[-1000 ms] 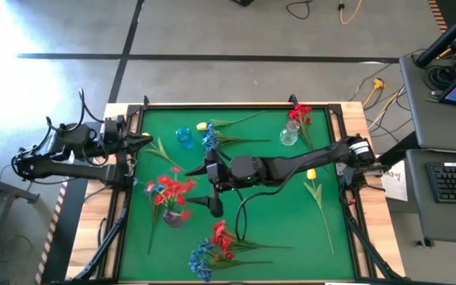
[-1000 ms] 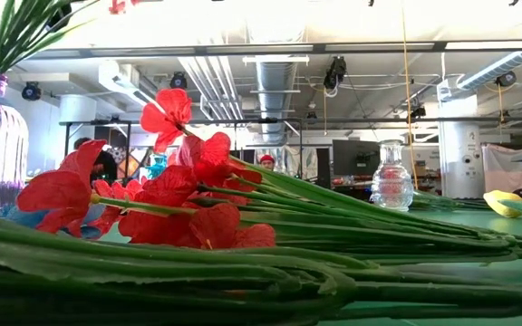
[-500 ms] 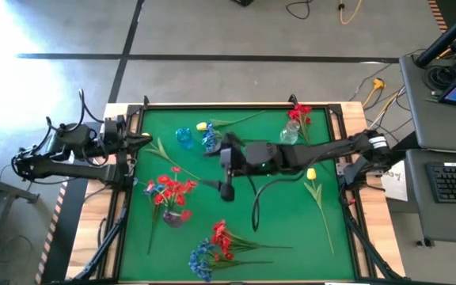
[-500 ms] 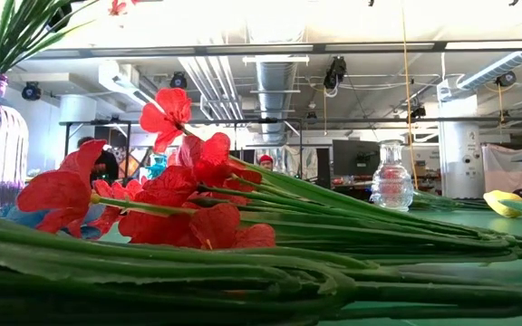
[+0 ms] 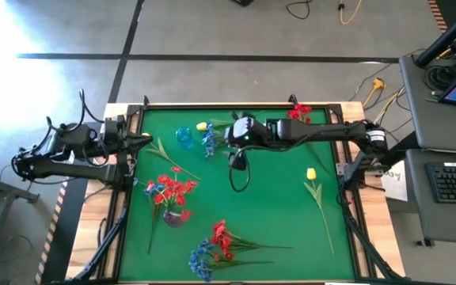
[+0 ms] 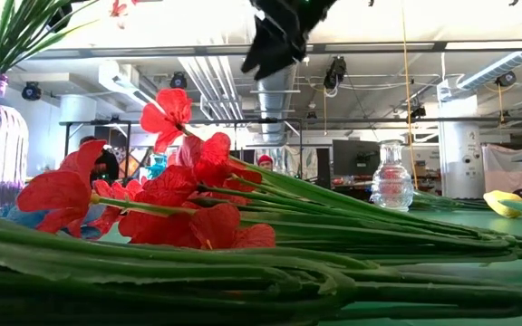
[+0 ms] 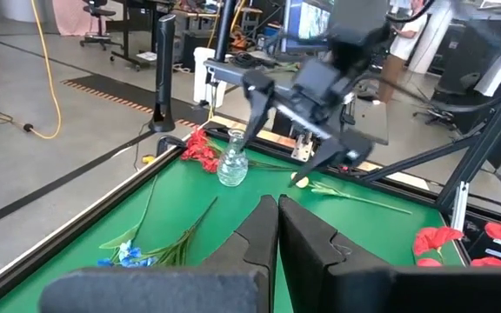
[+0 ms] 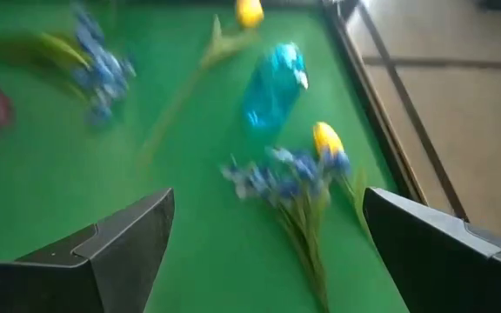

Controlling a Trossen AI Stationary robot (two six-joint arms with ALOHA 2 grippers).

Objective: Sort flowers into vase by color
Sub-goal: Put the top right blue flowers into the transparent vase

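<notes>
My right gripper [image 5: 232,149] hangs open and holds nothing above the far middle of the table. It slants down toward a loose blue flower [image 8: 294,174], a yellow flower [image 8: 324,139] and a small blue vase [image 5: 184,136]. The left wrist view shows its fingers [image 7: 250,117] spread wide. A vase [image 5: 172,215] with red flowers stands near left. A clear vase [image 7: 231,165] beside red flowers [image 5: 299,113] stands far right. More red and blue flowers [image 5: 212,245] and a yellow one [image 5: 311,174] lie on the mat. My left gripper [image 7: 277,217] waits shut at the left edge.
The green mat [image 5: 275,206] is framed by a raised rail [image 5: 236,105]. My right arm [image 5: 323,133] spans the far part of the table from the right. A cable loop [image 5: 240,178] hangs under the gripper. Long green stems [image 6: 243,272] lie close before the low camera.
My right gripper has swung from the middle of the table toward the far edge. It has tipped down from pointing nearly level to slanting toward the blue flower and blue vase. It stayed open and has come into the low view at the top.
</notes>
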